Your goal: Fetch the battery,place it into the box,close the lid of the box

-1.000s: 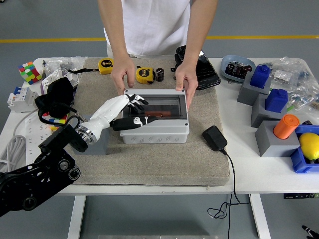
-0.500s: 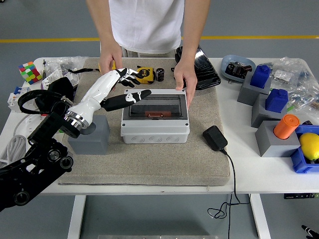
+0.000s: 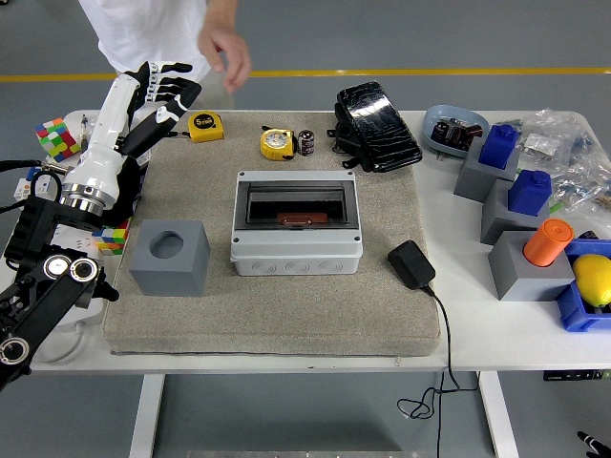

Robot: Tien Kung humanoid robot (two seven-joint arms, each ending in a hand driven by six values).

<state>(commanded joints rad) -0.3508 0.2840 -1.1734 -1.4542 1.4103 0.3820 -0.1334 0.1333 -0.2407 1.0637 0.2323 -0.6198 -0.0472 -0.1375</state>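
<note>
The left robot hand (image 3: 160, 88) has swung up and away from the box since half a second ago, when it hovered over the lid's left end; it now hangs above the far left corner of the mat (image 3: 277, 315), fingers (image 3: 181, 69) loosely spread and released, grasping nothing. The right robot hand is out of view but for its fingertips at the bottom right corner.

The person has also let go: both hands rested on the box a second ago, one half a second ago, and now a single person's hand (image 3: 225, 52) hangs in the air at the top of the picture, well clear of the bench (image 3: 516, 334).

The box (image 3: 297, 222) sits in the middle of the mat with its clear lid (image 3: 297, 203) down, and a brown, elongated thing, the battery (image 3: 298, 219), lies inside under the lid.

The grey block (image 3: 170, 257) stands just left of the box. Behind the box lie two yellow tape measures (image 3: 277, 143), a small dark cylinder (image 3: 306, 142) and a black pouch (image 3: 375, 128). No writing is legible except a 5 on a tape measure.
</note>
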